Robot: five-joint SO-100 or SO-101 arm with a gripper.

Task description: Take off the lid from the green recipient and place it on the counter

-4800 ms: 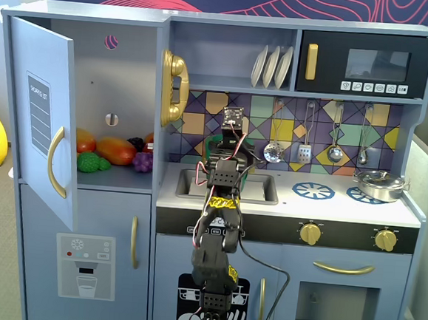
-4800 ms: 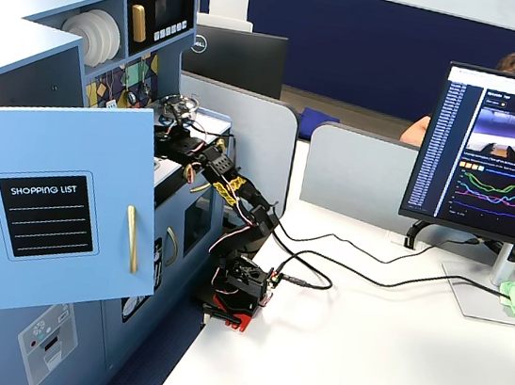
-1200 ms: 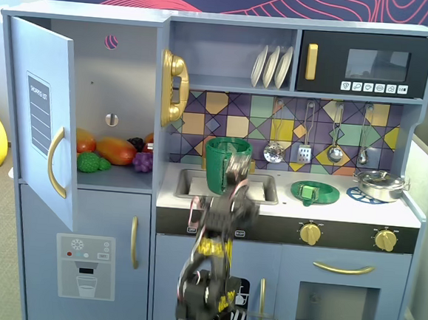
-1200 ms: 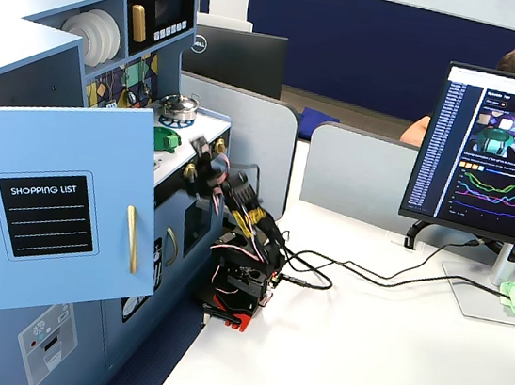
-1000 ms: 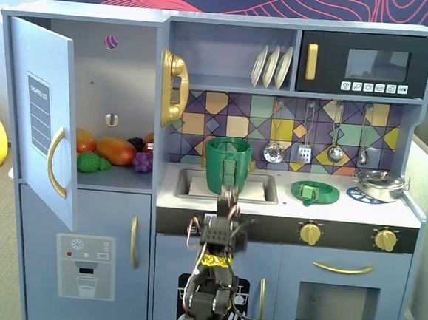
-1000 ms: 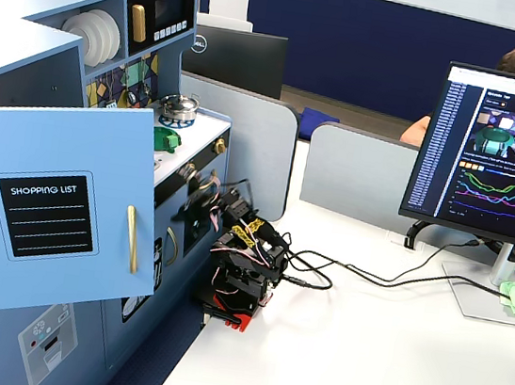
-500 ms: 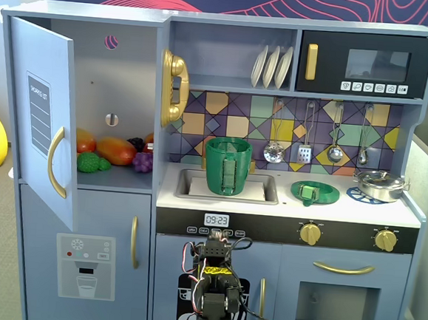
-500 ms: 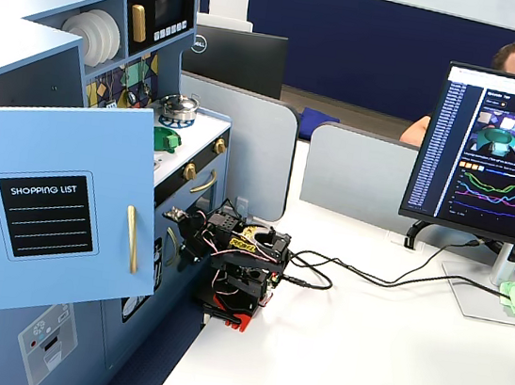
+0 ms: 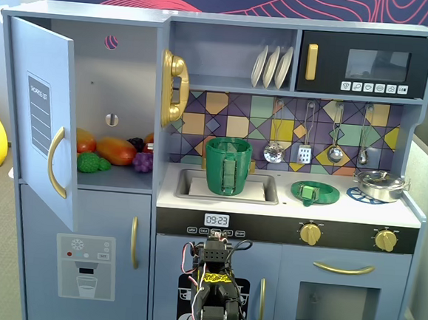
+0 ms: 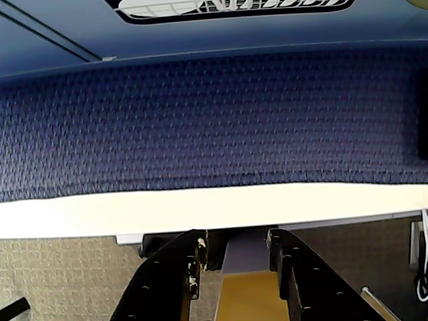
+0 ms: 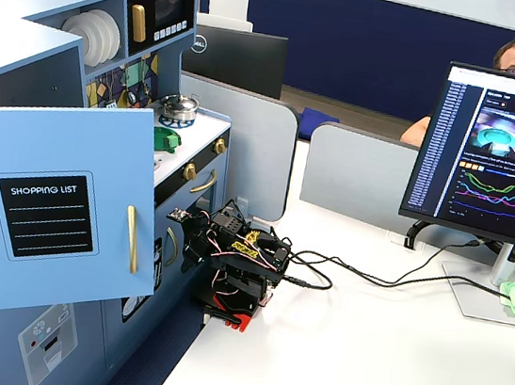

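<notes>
lid (image 9: pixel 314 192) off, on counter (image 9: pixel 417 214)

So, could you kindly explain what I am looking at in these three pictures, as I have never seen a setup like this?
This is a small robot arm folded up on a white table in front of a toy kitchen. One fixed view faces the kitchen head-on; another looks from the side and also shows a monitor. The wrist view rides on the arm and looks past its gripper, whose two dark fingers stand apart with nothing between them.

On the counter, the green recipient stands in the sink recess with its top open. The lid lies flat to its right, and a silver pan sits further right. So the lid already appears to be off.
</notes>
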